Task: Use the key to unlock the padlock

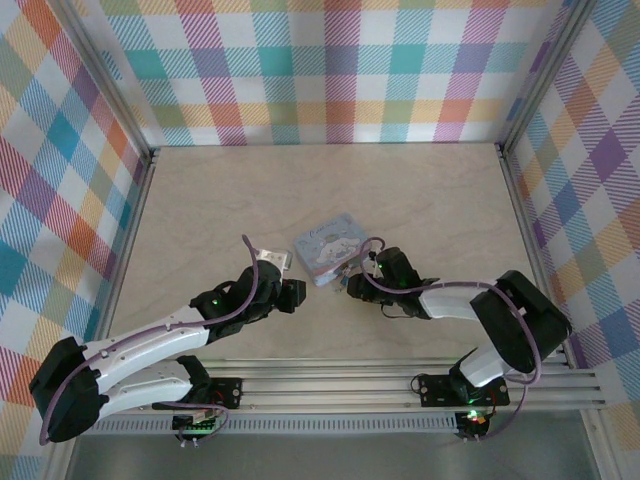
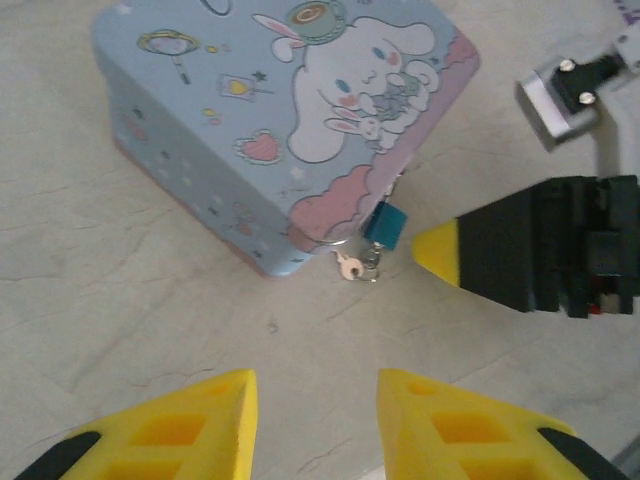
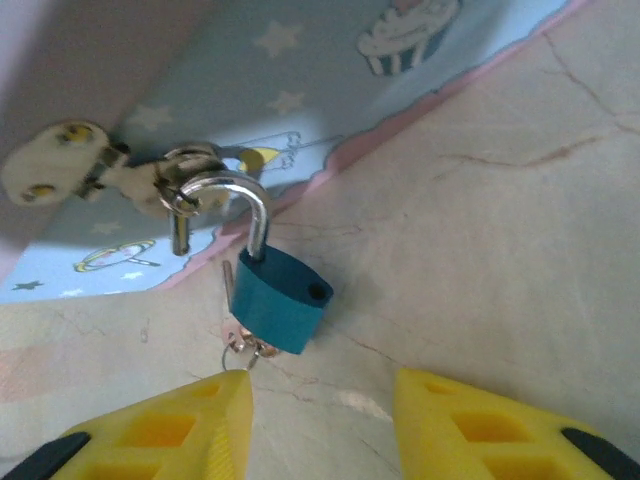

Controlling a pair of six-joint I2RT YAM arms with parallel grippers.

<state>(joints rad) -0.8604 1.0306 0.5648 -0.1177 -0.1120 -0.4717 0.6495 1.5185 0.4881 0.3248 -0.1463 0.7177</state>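
One padlock [image 3: 278,300], just ahead of right gripper [image 3: 320,400]. One key [image 2: 349,267], at padlock's base, ahead of left gripper [image 2: 315,400], between both grippers. One tin box [image 2: 280,110], beyond both grippers, right behind padlock. One hasp [image 3: 110,178] on tin box, one ring through padlock's single shackle. Two grippers, two yellow fingertips [image 2: 190,430] each, four in all. Two arms: left arm [image 1: 140,350], right arm [image 1: 470,298]. One table [image 1: 420,200].

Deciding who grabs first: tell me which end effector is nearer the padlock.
Right. The right end effector is just short of the padlock, not touching it. The left end effector is farther back, with bare table between.
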